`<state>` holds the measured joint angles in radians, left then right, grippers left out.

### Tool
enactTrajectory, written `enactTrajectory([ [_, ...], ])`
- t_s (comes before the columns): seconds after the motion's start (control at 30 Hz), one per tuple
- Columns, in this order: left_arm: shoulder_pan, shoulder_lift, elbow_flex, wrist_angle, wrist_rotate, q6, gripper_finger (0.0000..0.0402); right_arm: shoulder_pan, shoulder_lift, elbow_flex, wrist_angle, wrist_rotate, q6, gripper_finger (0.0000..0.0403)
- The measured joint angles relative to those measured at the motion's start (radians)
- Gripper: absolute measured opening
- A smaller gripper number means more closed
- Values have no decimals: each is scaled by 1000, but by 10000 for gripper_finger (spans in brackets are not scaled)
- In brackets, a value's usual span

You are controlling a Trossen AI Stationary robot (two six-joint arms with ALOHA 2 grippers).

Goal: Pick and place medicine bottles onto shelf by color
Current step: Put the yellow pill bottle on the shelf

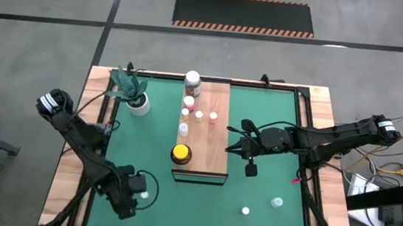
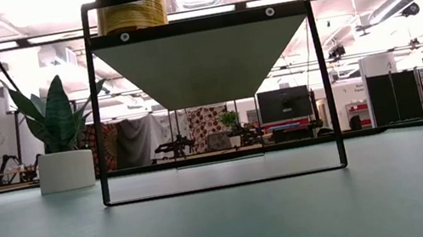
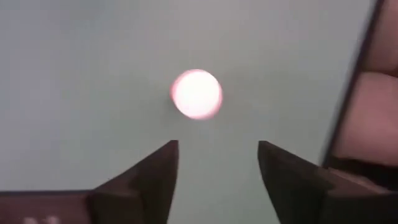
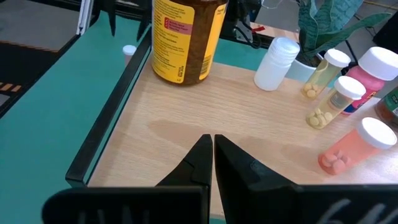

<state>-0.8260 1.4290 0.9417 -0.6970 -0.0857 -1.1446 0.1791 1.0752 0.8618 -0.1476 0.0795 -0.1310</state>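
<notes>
**Left gripper over a small bottle, right gripper empty at the shelf**

You are looking past the left gripper [image 3: 217,168] with its two dark fingers spread apart and holding nothing; a small white-capped bottle [image 3: 196,93] is standing on the green mat [image 3: 74,74] just ahead of the gap between them. From above, that gripper [image 1: 137,188] is sitting near the mat's front left corner, with the bottle [image 1: 145,194] just beside it.

Your right gripper [image 4: 212,155] is hanging over the shelf [image 4: 161,130] with its fingers pressed together and nothing between them. In the high view it [image 1: 237,142] is hovering at the shelf's [image 1: 214,140] right edge.

On the shelf, the amber yellow-lidded jar [image 1: 180,154] is standing near the front edge, a white-lidded jar [image 1: 192,82] is standing at the far edge, and several tiny bottles [image 1: 200,116] are sitting between them. Two more small bottles [image 1: 276,202] are resting on the mat near its front right corner. A potted plant [image 1: 138,96] is standing at the mat's far left corner
</notes>
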Motion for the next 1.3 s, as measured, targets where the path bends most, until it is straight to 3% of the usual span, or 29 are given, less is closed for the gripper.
enactTrajectory([
  [0.13, -14, 66, 0, 2, -64, 12, 235, 0, 0, 0, 0, 0, 0, 9],
  [0.43, -13, 185, 7, 94, -110, 59, 236, 0, 0, 0, -1, 0, 0, 9],
  [0.73, -13, 192, 18, 92, -207, 60, 178, 0, 0, 0, 3, 0, -10, 9],
  [1.07, -14, 189, 27, 92, -207, 79, 90, 0, 0, 0, 3, 0, 1, 9],
  [1.3, -12, 158, 53, 97, -177, 79, 90, 0, 0, 0, 3, 0, 18, 9],
])
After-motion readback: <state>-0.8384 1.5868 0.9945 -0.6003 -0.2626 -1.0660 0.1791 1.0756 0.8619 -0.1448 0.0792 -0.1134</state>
